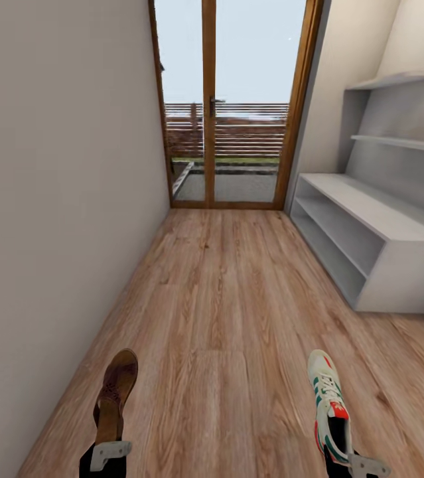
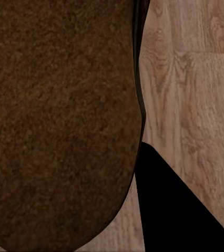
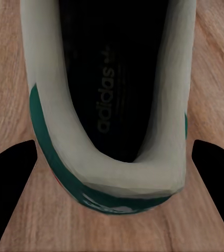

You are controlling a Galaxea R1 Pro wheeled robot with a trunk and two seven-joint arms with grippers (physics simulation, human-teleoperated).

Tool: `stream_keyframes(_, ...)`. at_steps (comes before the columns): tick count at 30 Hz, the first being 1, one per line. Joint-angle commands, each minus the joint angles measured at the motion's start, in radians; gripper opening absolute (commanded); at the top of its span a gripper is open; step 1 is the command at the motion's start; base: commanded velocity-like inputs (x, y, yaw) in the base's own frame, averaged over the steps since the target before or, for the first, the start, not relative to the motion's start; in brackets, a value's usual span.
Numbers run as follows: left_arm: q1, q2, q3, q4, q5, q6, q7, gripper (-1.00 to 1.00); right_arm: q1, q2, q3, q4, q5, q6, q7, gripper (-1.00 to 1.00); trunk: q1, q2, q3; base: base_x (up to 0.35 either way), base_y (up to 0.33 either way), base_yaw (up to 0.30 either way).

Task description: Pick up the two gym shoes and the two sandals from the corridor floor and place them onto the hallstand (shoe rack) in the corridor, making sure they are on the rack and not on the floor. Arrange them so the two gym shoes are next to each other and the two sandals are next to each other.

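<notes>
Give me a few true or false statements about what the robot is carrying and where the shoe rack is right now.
1. The left gripper holds a brown sandal. True.
2. The right gripper holds a second sandal. False: it holds a white gym shoe with green stripes.
3. The hallstand stands ahead on the robot's right, against the wall. True.
4. A shoe already sits on the hallstand's shelves. False: its visible tiers are bare.
5. The glass door at the corridor's end stands wide open. False: it looks closed.
</notes>
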Motion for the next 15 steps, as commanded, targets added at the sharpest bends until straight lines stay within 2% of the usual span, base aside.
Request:
stream_keyframes(1, 0.000, -0.001, 0.002, 0.000, -0.005, -0.002, -0.001, -1.00, -0.001, 0.000, -0.009, 0.000, -0.001, -0.004, 0.010, -1.00, 0.000, 0.000, -0.001, 0.339, 0.000, 0.000)
stream_keyframes(15, 0.000, -0.001, 0.001, 0.000, -0.005, -0.002, -0.001, -1.00, -0.001, 0.000, -0.008, 0.000, -0.001, -0.004, 0.010, -1.00, 0.000, 0.000, -0.001, 0.339, 0.000, 0.000)
